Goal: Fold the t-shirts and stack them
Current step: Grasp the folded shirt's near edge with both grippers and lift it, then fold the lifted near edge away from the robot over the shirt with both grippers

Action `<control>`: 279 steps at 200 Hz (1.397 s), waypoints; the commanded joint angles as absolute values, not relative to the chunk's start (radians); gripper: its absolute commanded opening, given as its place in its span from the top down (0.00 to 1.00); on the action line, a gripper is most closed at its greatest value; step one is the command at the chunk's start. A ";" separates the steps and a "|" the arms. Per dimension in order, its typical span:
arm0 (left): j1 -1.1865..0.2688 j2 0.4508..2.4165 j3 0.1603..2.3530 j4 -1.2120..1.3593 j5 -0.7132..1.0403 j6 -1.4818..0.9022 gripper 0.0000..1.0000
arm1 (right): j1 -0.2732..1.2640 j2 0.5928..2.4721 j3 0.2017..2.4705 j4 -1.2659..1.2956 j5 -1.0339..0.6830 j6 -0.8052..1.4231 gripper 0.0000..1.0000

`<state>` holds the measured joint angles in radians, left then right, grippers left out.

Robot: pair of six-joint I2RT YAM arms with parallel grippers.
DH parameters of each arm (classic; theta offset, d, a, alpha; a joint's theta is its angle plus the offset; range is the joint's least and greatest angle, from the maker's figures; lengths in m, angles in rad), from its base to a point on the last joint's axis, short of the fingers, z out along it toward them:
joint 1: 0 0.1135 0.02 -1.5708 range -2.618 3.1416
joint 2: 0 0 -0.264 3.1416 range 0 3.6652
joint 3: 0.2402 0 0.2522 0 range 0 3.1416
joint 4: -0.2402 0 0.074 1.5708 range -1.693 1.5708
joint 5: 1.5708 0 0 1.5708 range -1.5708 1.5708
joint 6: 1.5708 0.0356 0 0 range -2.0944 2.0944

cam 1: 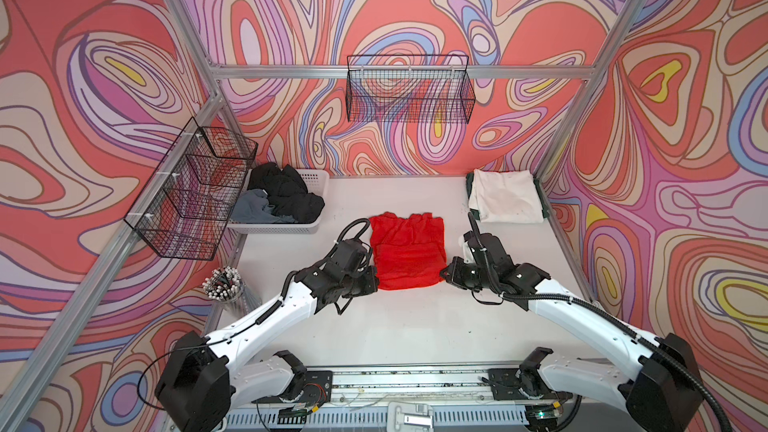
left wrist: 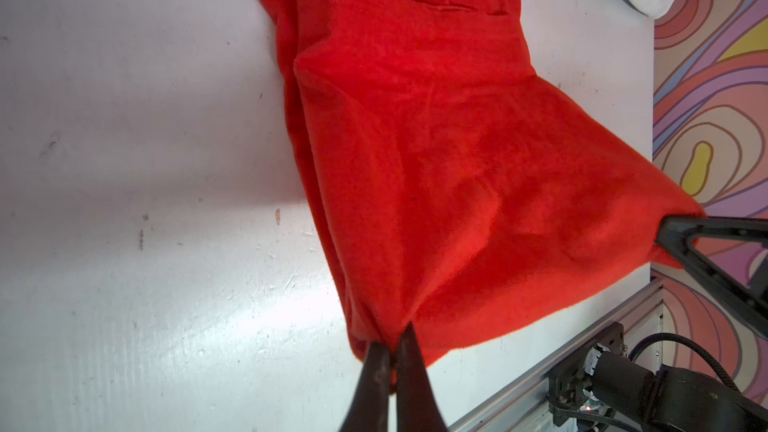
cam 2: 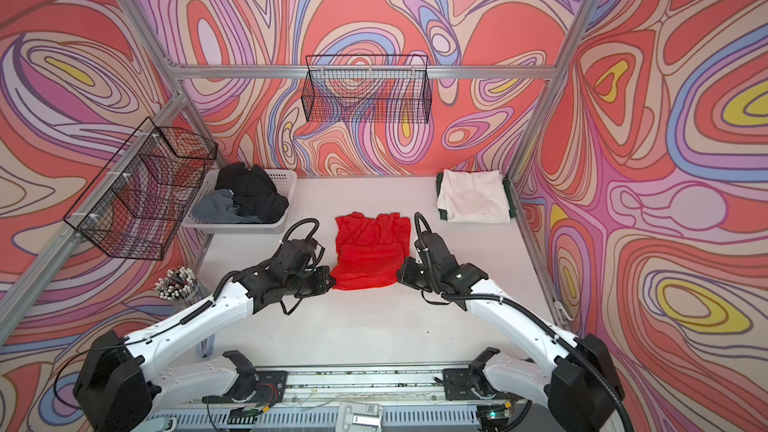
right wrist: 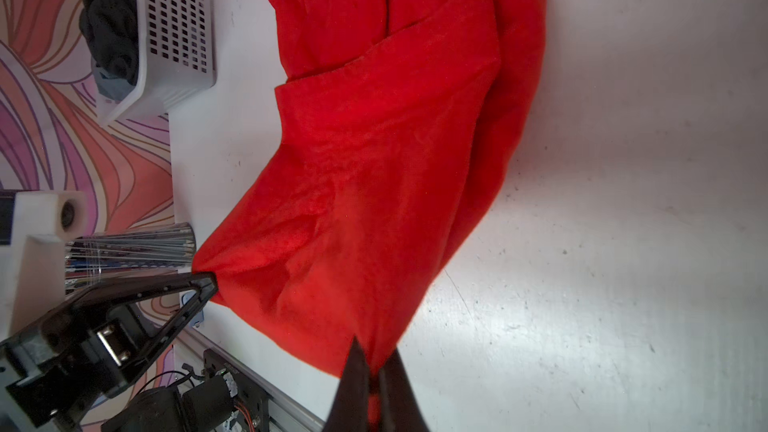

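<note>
Left wrist view shows the left gripper (left wrist: 392,347) pinched shut on one near corner of the red t-shirt (left wrist: 415,160). The right gripper (right wrist: 372,363) is clamped on the other near corner. The cloth spans between them, and its far part lies folded on the white table (cam 1: 395,326) beyond both grippers.

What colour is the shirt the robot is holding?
The shirt is bright red, clearest in a top view.

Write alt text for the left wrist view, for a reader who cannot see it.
The left gripper is shut on one corner of a red t-shirt, and the right gripper pinches the next corner, stretching the edge between them. The rest of the shirt lies partly folded on a white table.
</note>
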<state>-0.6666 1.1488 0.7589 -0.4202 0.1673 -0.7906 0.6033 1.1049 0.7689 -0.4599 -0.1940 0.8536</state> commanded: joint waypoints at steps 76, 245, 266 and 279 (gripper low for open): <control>-0.806 1.003 0.839 -0.575 -0.102 -0.779 1.00 | 0.737 0.915 0.772 -0.565 -0.031 0.966 1.00; -0.722 1.289 1.161 -0.569 -0.092 -0.628 1.00 | 0.723 1.151 1.034 -0.699 0.181 0.880 1.00; -0.694 1.315 1.179 -0.562 -0.069 -0.616 1.00 | 0.688 1.190 1.061 -0.695 0.152 0.861 1.00; -0.679 1.328 1.185 -0.551 -0.054 -0.614 1.00 | 0.661 1.206 1.064 -0.677 0.124 0.852 1.00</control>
